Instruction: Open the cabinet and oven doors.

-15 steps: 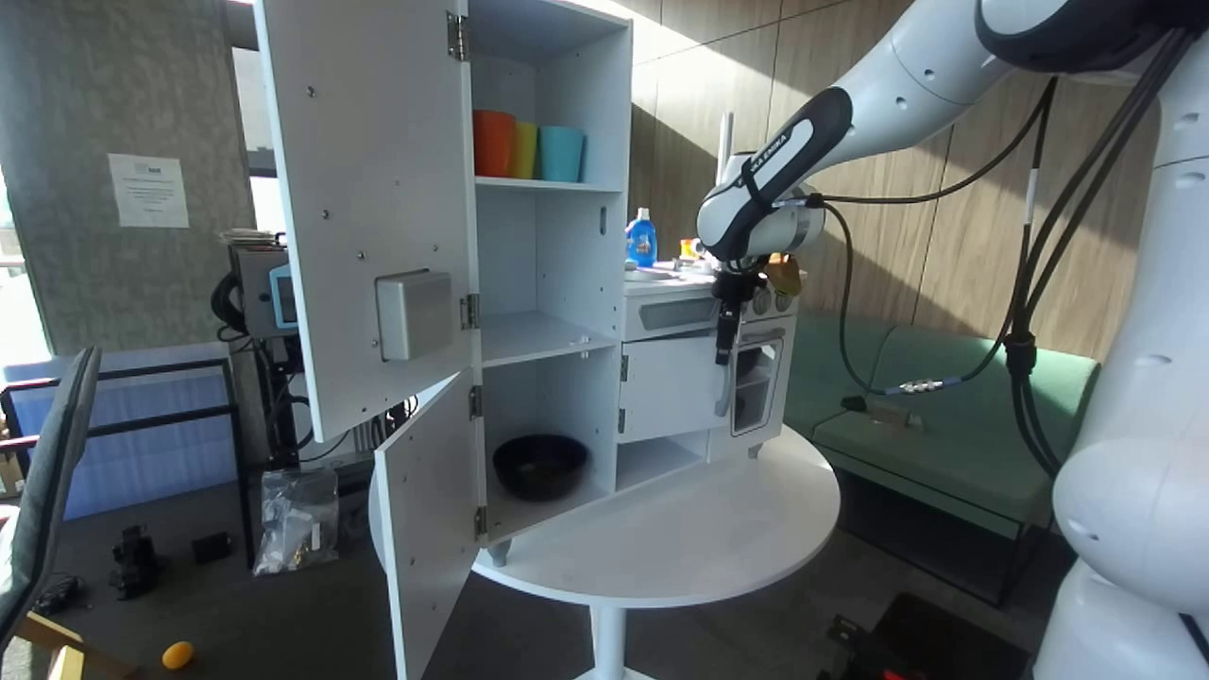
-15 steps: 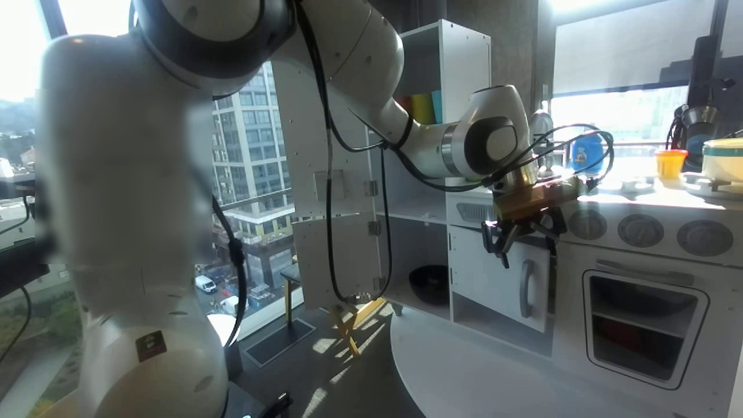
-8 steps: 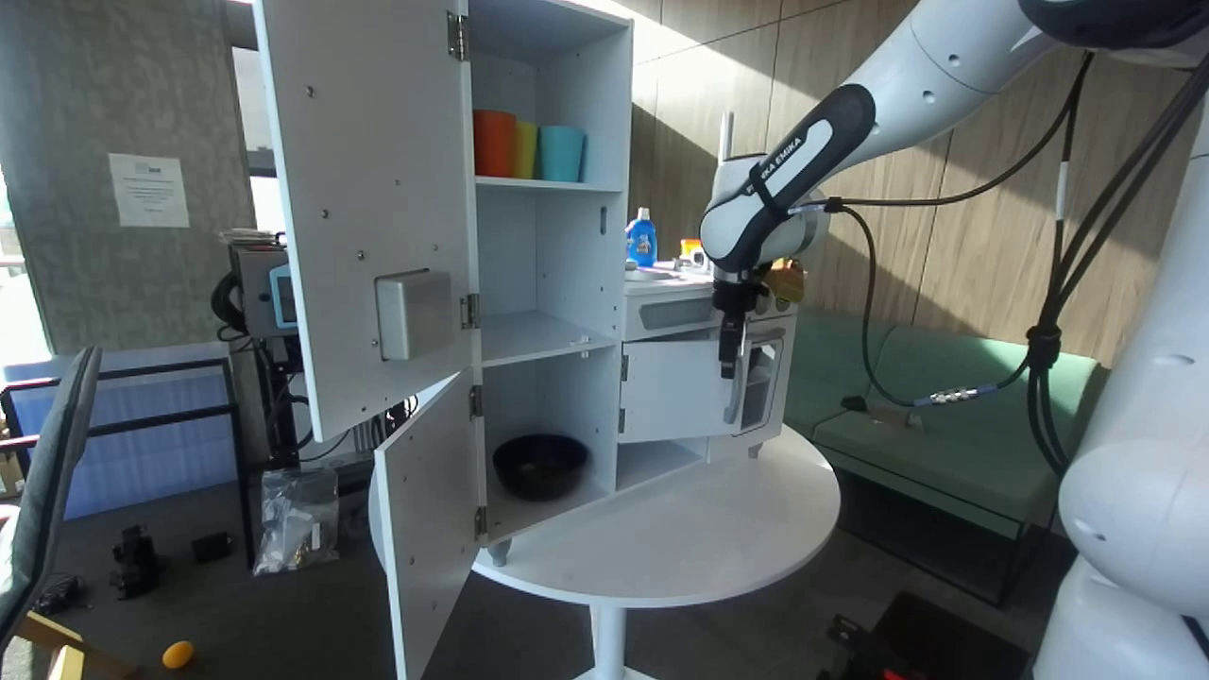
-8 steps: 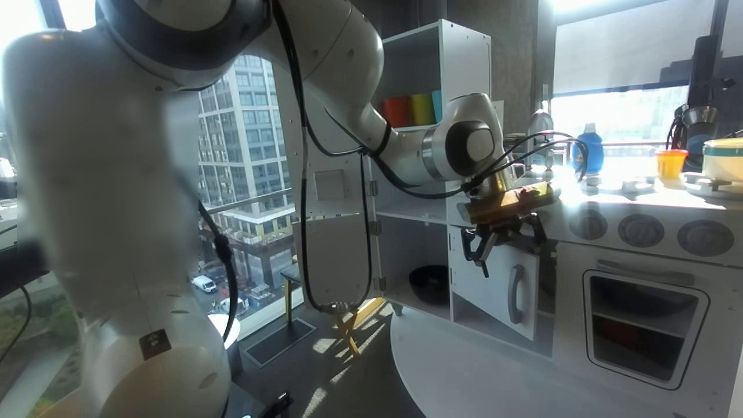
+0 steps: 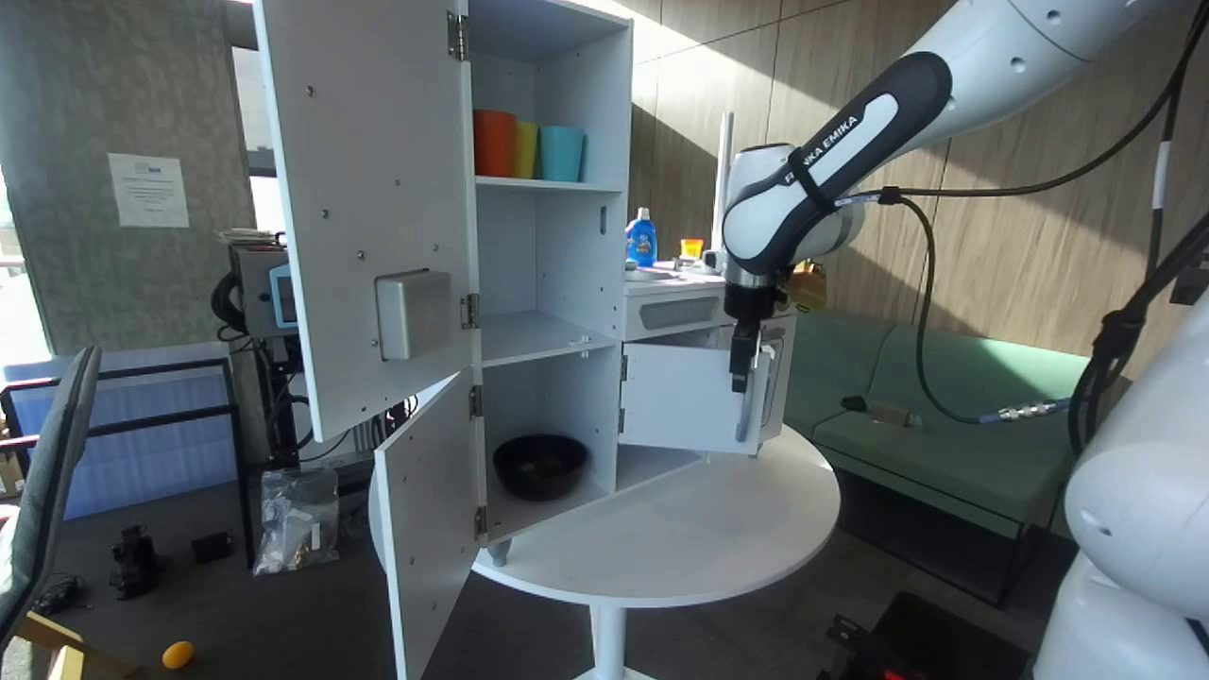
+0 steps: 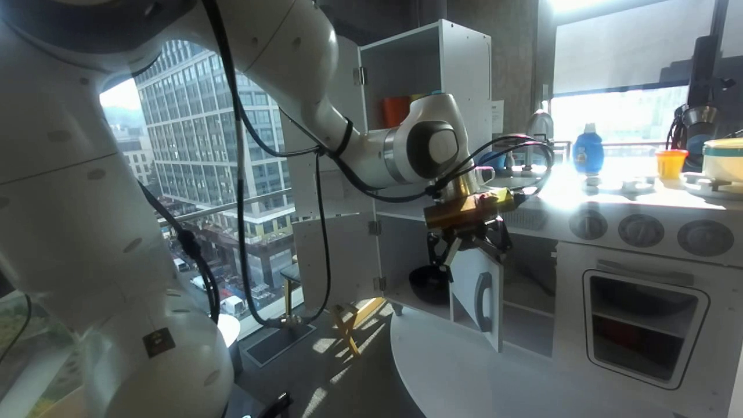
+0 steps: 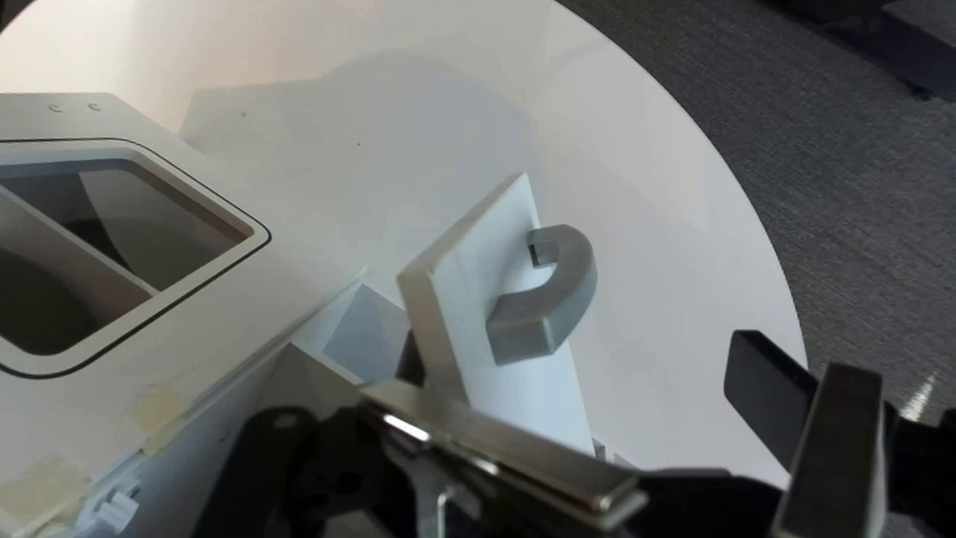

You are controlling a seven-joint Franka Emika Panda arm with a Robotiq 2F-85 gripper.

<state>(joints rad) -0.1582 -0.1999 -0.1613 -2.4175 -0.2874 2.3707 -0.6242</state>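
Observation:
The white small cabinet door (image 5: 675, 397) with its grey curved handle (image 6: 483, 302) stands swung well open, also in the wrist view (image 7: 489, 299). My gripper (image 6: 473, 255) is open at the door's top free edge. In the wrist view the gripper (image 7: 586, 373) has one finger on the inner side, mostly hidden by the door, and the other on the outer side, apart from it. The handle is not between shut fingers. The oven door (image 6: 638, 331), with its window and top bar handle, is shut. The tall cabinet's upper door (image 5: 378, 217) and lower door (image 5: 434, 529) stand open.
The unit stands on a round white table (image 5: 661, 557). A black bowl (image 5: 540, 467) sits in the tall cabinet, with several cups (image 5: 562, 153) on a higher shelf. A blue bottle (image 6: 588, 151), an orange cup (image 6: 671, 164) and a pot (image 6: 722, 159) stand on the counter.
The small cabinet door has swung from slightly ajar to wide open. My gripper has moved with it, away from the oven and toward the robot. The oven door has not moved.

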